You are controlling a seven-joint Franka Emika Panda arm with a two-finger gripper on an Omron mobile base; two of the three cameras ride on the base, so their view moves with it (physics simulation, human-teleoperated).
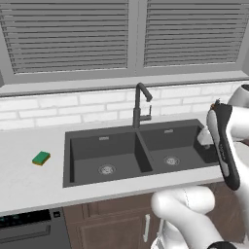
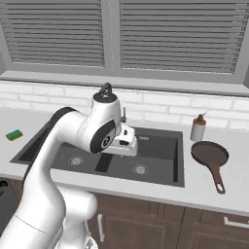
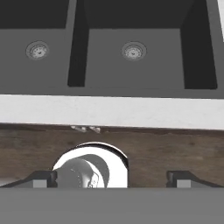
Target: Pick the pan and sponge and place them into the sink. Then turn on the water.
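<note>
Under a shuttered window, the white counter [image 1: 29,185] holds an empty sink [image 2: 155,177]; nothing is done. The sponge [image 1: 41,158] lies far left, the pan [image 2: 209,153] right of the basin. The gripper [image 3: 111,179] hangs spread wide, holding nothing; the faucet [image 1: 141,104] runs dry.

The pale grey stone counter [image 2: 204,192] carried a dark grey double-basin sink [image 2: 160,172] set into its top. A small green-and-yellow sponge [image 1: 41,158] lay left of the sink; a round dark brown pan [image 2: 210,154] and a grey soap dispenser [image 2: 198,129] sat on its right.
</note>
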